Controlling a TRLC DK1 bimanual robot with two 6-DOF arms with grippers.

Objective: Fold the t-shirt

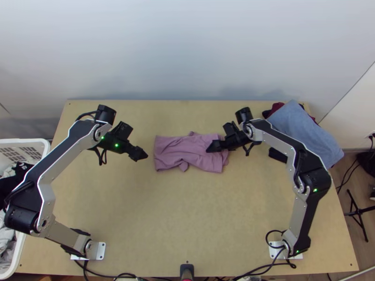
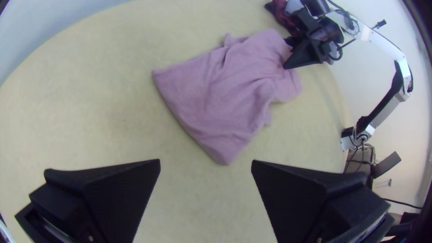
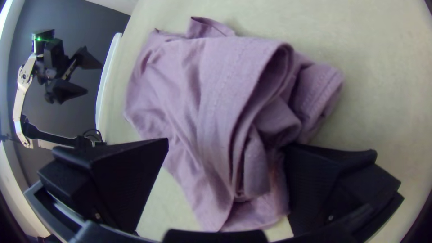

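The mauve t-shirt point(image 1: 187, 149) lies on the table point(image 1: 187, 220), nearer the far edge than the near one and about midway between the left and right edges. It is folded into a rough, wrinkled oblong running along the far edge, with small bits poking out toward the far and near edges and loose, bunched layers at its right end. The right gripper point(image 1: 214, 147) is over that end, its jaws wide apart; whether one of them touches the cloth I cannot tell. The left gripper point(image 1: 139, 154) is just beside the shirt, toward the table's left edge, its jaws also wide and with nothing between them. At the far right corner is a heap with a blue-grey cloth point(image 1: 302, 129) over dark red cloth point(image 1: 276, 108). Beside the left edge, toward the near left corner, stands a white basket point(image 1: 21, 248) holding dark and pale clothes
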